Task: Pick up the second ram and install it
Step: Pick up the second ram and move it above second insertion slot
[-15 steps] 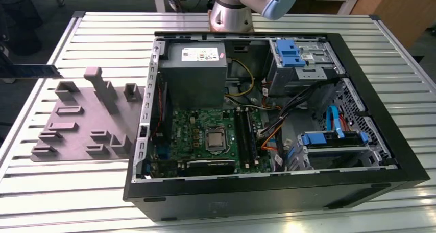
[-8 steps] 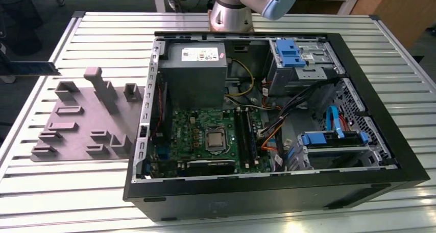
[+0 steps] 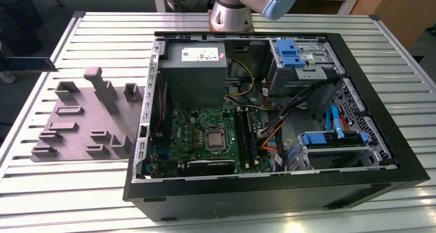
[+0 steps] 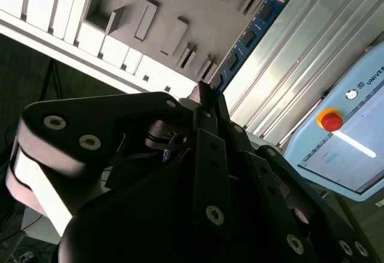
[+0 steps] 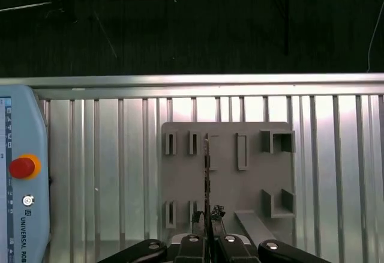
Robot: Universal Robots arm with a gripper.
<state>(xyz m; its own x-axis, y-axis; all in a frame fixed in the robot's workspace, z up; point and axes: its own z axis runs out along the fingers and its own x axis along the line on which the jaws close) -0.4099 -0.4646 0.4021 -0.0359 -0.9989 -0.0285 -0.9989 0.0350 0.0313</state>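
My gripper (image 5: 208, 215) had its fingers clamped on the second ram (image 4: 249, 33), gripping one end with the rest jutting free. In the exterior view it hung at ten o'clock from the grey tray (image 3: 75, 125), well apart from the open case (image 3: 272, 197). I judged that a tilt in that pinch would miss the black slots (image 3: 245, 136); cables (image 3: 268, 133) at their three o'clock could snag.

Black cables (image 3: 305, 96) crowd the open case (image 3: 272, 197) beside the slots (image 3: 246, 136).
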